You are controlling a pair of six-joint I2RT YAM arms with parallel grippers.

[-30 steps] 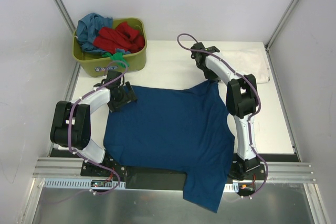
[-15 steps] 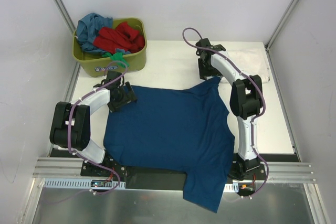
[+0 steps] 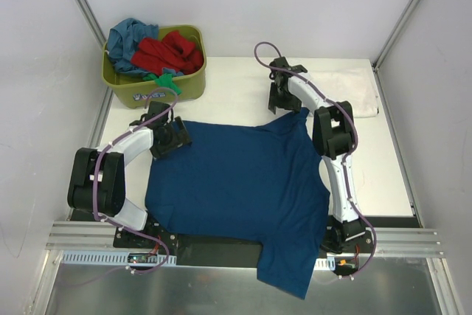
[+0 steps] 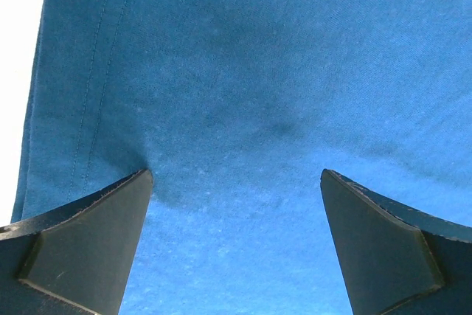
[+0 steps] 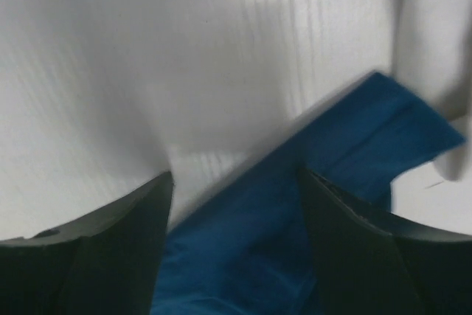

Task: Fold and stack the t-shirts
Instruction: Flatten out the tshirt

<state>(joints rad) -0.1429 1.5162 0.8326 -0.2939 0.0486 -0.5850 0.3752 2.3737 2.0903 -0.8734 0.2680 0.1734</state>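
A dark navy blue t-shirt lies spread flat on the white table, with one end hanging over the near edge. My left gripper is open at the shirt's far left corner. In the left wrist view its jaws stand wide apart over blue cloth. My right gripper is open at the shirt's far right corner. In the right wrist view the cloth edge lies between and beyond the fingers. A white t-shirt lies folded at the back right.
An olive-green tub stands at the back left, holding crumpled red, teal and green t-shirts. White walls with metal posts close in the table on three sides. Bare table shows behind the shirt.
My right gripper has shifted slightly down and to the left at the shirt's far right corner, and its wrist has turned. The left arm and the shirt have hardly moved.
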